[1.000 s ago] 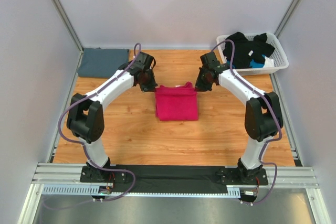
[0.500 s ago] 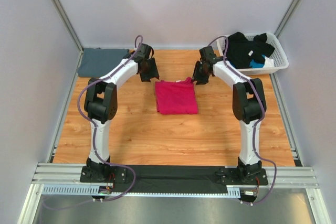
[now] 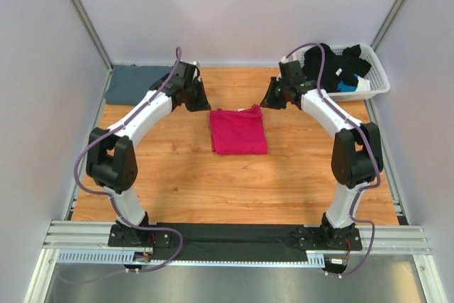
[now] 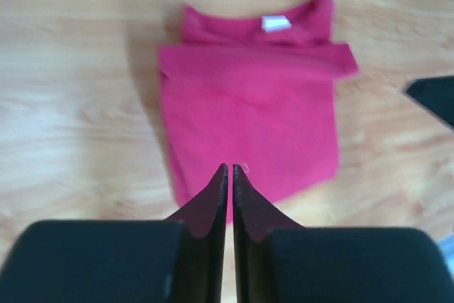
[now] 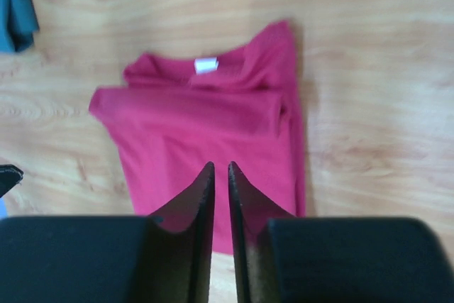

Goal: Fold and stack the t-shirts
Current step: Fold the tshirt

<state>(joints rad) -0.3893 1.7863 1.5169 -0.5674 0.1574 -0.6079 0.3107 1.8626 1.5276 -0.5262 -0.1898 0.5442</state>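
The magenta-pink t-shirt (image 3: 238, 131) lies folded to a rough rectangle at the table's middle, collar and white label toward the back; it also shows in the left wrist view (image 4: 248, 111) and the right wrist view (image 5: 206, 118). The slate blue-grey t-shirt (image 3: 138, 83) rests folded flat at the back left corner, its edge (image 5: 14, 12) visible from the right wrist. My left gripper (image 3: 198, 97) (image 4: 230, 167) hovers beyond the pink shirt's back left corner, jaws closed to a thin slit, holding nothing. My right gripper (image 3: 272, 97) (image 5: 219, 164) hovers off the back right corner, jaws nearly together, also empty.
A white lattice basket (image 3: 379, 79) at the back right holds dark garments (image 3: 337, 65) with a bit of blue. Grey walls and metal posts enclose the wooden table on three sides. The arm bases sit on a rail at the near edge.
Both grippers let go of the pink shirt's back edge, lifted away toward the back, and their jaws opened and then closed again. The shirt lies flat a little further back than it was.
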